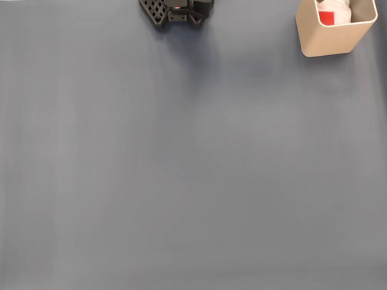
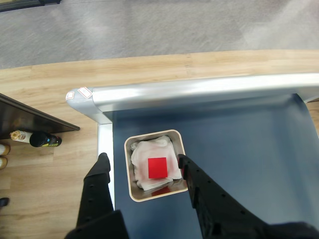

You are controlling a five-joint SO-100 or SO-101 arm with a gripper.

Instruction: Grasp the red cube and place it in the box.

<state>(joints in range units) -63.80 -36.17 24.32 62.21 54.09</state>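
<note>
One big grey worktop [image 1: 182, 171] takes up most of the fixed view. Wrist view has the box [image 2: 130, 169] sitting right below and between the fingers [image 2: 142, 160], which are spread wide and holding nothing, one on each side of it. Cube [image 2: 157, 167] is lying inside the box on some crumpled white padding [image 2: 144, 152], clear of both fingers.
</note>
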